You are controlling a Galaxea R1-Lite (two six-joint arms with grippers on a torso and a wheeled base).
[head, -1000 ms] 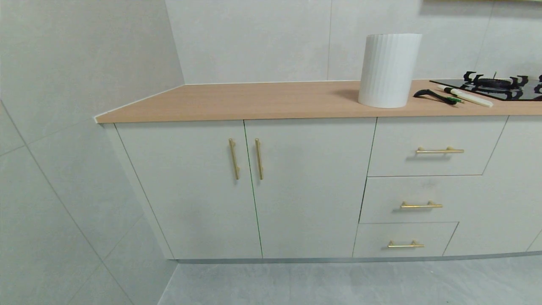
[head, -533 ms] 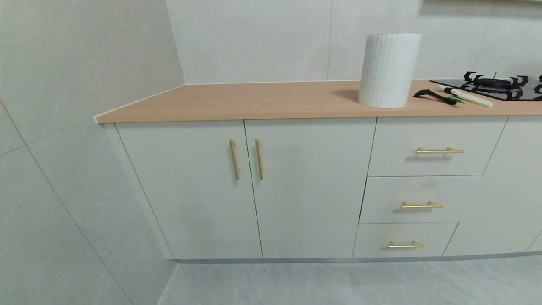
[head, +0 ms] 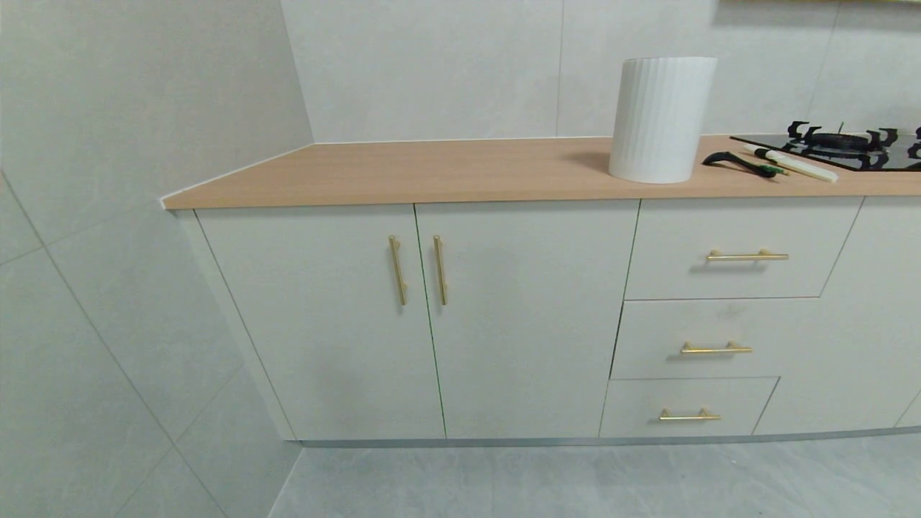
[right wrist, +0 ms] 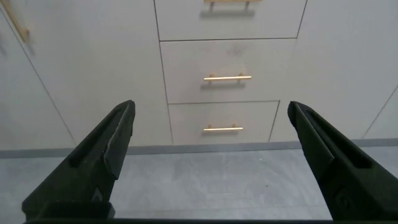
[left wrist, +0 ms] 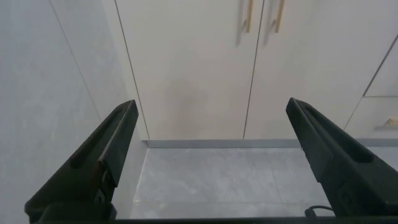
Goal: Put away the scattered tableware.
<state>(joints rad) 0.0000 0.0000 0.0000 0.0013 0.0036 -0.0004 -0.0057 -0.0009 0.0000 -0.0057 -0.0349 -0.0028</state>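
On the wooden countertop (head: 432, 173) at the right lie a black-handled utensil (head: 737, 163) and a cream-handled utensil with a green band (head: 791, 164), next to a tall white ribbed container (head: 660, 119). My left gripper (left wrist: 211, 118) is open, low in front of the double cabinet doors (left wrist: 249, 68). My right gripper (right wrist: 211, 115) is open too, low before the drawers (right wrist: 227, 78). Neither holds anything.
A black gas hob (head: 849, 147) sits at the far right of the counter. Below are two cabinet doors (head: 432, 316) with gold handles and a stack of three shut drawers (head: 712, 316). A tiled wall (head: 108, 216) closes in on the left; grey floor (head: 575, 482) lies ahead.
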